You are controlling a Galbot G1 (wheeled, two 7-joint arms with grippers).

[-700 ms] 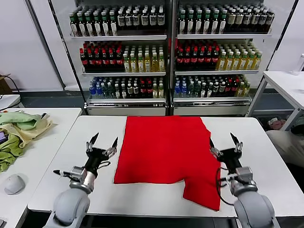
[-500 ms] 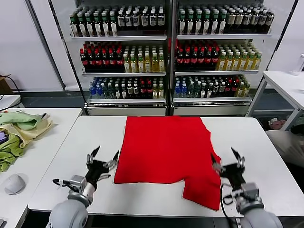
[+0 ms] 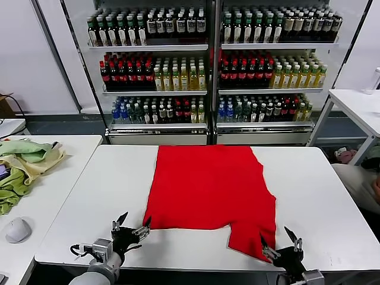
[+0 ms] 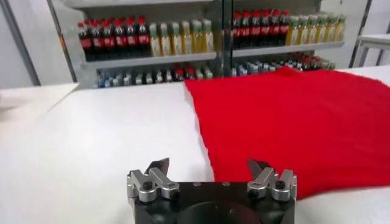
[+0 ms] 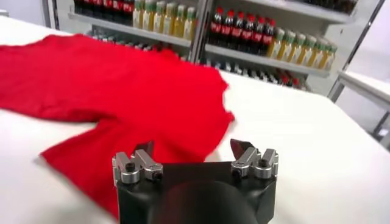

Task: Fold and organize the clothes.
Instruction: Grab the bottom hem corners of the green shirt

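Red T-shirt [image 3: 209, 189]: one
Grippers: two, left gripper [image 3: 132, 226] and right gripper [image 3: 278, 243]
White surfaces: three
Bottle racks: two
Pale cloths [image 3: 24, 160]: one heap
Computer mouse [image 3: 18, 230]: one

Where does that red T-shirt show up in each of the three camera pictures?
Head view: the red T-shirt lies flat mid-table, between the open left gripper and open right gripper.
Left wrist view: it lies beyond that gripper.
Right wrist view: it spreads beyond that gripper.
Shared landmark: the bottle shelves behind.
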